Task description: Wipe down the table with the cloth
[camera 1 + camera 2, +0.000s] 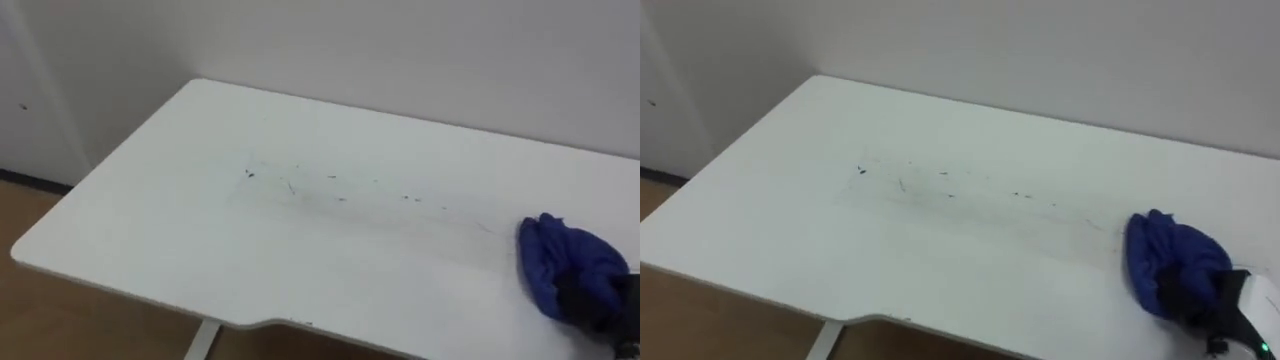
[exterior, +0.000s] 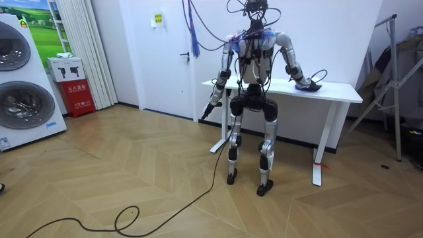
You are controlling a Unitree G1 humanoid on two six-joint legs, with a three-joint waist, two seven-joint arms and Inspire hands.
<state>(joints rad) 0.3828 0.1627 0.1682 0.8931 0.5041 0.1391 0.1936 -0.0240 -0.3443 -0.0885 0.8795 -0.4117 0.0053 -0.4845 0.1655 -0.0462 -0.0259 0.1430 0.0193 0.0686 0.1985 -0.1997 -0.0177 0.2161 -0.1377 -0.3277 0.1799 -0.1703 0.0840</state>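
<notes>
Table [image 1: 150,230]: white top, set against a pale wall [image 1: 400,50]; robot standing at the front edge, facing it.
Marks [image 1: 330,190]: thin line of dark specks and scuffs across the middle of the top, not yet wiped by the look of it.
Cloth [image 1: 565,255]: blue, bunched, lying on the top near the right end, just past the right end of the marks.
Right hand [image 1: 1200,300]: down on the table at the cloth, partly buried in the folds (grip impossible to tell).
Left hand [image 2: 210,108]: hanging low by the table's left end, idle; open.
Step in hand: probably the start of a pass leftward toward the marks.
Doing it well: press flat and even; keep the cloth spread under the palm rather than balled up; sweep along the whole line of specks; overlap the passes; gather the specks rather than flick them off the edge.
Risk: cloth slipping out from under the hand mid-sweep.
</notes>
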